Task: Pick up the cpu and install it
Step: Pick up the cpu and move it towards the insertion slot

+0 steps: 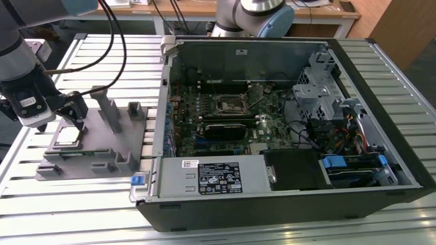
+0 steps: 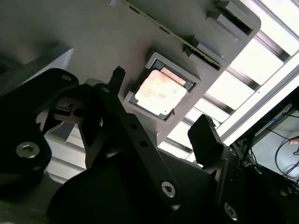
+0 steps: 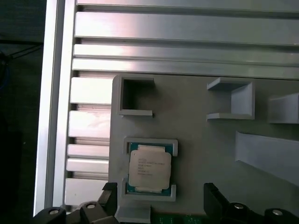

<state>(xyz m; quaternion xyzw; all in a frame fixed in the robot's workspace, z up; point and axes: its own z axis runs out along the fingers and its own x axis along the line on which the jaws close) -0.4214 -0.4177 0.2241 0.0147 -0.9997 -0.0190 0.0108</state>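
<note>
Although the slatted metal table (image 1: 102, 56) carries a big open computer case (image 1: 286, 204) on the exterior view's right, the work sits at the exterior view's left, on the grey plastic fixture (image 1: 129, 138) just beside the case. Above the fixture's left part hangs the gripper (image 1: 68, 115), its claw spread wide and empty. In both wrist views its fingers (image 3: 211, 196) stand one on each side of the cpu (image 3: 148, 167), neither touching it. The cpu lies flat in a shallow square pocket of the fixture, pale metal top up.

I judge it light, stiff and thin, with a smooth lid that offers little friction and an underside likely fragile. The sensible hold is across two opposite edges, where the pocket's walls are cut away, with a gentle squeeze that keeps it level.
</note>
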